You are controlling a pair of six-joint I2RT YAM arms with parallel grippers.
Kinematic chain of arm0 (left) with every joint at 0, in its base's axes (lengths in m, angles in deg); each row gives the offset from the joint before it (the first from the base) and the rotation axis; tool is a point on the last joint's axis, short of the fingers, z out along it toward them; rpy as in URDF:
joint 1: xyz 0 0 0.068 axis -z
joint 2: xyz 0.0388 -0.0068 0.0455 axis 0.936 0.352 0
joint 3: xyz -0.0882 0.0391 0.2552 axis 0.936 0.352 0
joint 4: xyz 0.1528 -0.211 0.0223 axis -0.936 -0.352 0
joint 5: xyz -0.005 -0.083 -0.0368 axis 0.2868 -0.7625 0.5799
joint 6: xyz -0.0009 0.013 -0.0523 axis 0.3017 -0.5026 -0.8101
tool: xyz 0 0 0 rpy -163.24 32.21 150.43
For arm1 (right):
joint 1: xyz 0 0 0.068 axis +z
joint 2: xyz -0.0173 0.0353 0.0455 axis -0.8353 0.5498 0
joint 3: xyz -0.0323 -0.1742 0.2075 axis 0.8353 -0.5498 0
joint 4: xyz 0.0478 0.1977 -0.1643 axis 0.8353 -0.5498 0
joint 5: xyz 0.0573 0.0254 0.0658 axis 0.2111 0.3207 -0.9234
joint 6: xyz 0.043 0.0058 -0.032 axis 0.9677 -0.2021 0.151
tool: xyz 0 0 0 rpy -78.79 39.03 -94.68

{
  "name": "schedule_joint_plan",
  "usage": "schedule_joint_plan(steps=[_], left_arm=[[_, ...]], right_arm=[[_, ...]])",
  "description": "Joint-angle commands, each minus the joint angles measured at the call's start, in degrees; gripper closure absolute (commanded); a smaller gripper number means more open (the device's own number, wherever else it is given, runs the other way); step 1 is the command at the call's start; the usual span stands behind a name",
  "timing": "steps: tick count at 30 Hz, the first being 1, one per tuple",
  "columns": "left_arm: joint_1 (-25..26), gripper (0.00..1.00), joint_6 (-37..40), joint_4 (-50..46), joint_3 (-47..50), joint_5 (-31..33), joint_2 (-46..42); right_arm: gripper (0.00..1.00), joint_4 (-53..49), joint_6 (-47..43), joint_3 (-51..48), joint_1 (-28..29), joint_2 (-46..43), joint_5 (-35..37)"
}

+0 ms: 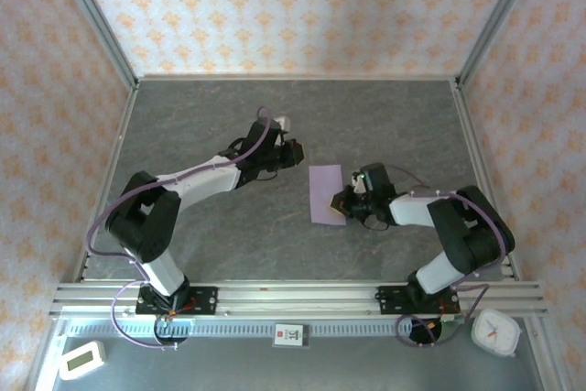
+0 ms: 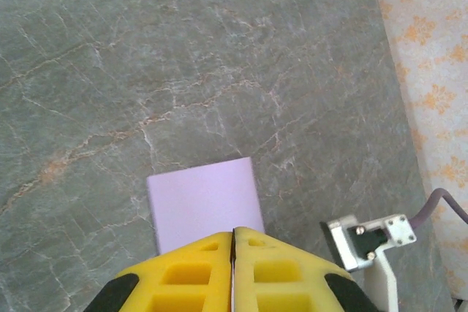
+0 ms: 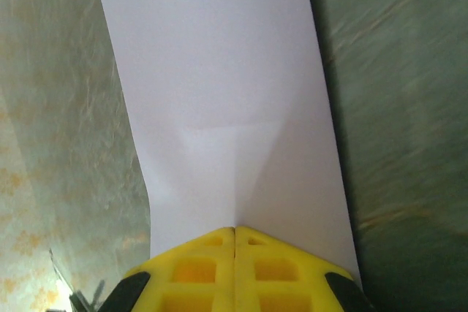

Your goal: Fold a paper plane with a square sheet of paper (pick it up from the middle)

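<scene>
The lavender sheet of paper lies on the grey table as a narrow upright rectangle. My right gripper sits at its lower right edge. In the right wrist view the yellow fingers are pressed together on the paper, which puckers into a small raised crease where they meet; the right gripper is shut on it. My left gripper hovers up and left of the sheet, apart from it. Seen from the left wrist, the left gripper is shut with nothing in it, and the paper lies just beyond its tips.
Patterned walls and metal frame posts enclose the table on three sides. An aluminium rail runs along the near edge. A white timer and a small clock sit below it. The right arm's camera mount is close by.
</scene>
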Motion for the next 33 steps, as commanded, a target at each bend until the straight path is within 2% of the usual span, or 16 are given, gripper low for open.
schedule_joint_plan(steps=[1,4,9,12,26,33], left_arm=[[0.73,0.9,1.06,-1.17,-1.66,-0.24,1.45],[1.45,0.9,0.67,-1.07,-1.42,-0.42,2.06],[2.92,0.9,0.58,-0.96,-0.35,-1.15,2.59],[3.74,0.9,0.21,-0.87,1.15,-0.82,1.96],[5.32,0.9,-4.08,-0.52,6.42,2.12,-2.64],[7.66,0.89,-7.53,-0.31,8.16,4.12,-5.42]], right_arm=[[1.0,-0.84,1.35,-0.97,3.21,-0.22,-0.83],[1.0,0.62,3.93,0.48,4.25,-0.56,-1.38],[1.0,-5.21,2.51,6.56,4.16,-3.49,0.52],[1.0,-7.22,1.76,6.78,4.16,-5.04,0.89],[1.0,0.87,6.53,-10.26,4.16,-11.99,1.14],[1.0,2.5,6.78,-12.18,4.21,-11.26,1.32]])
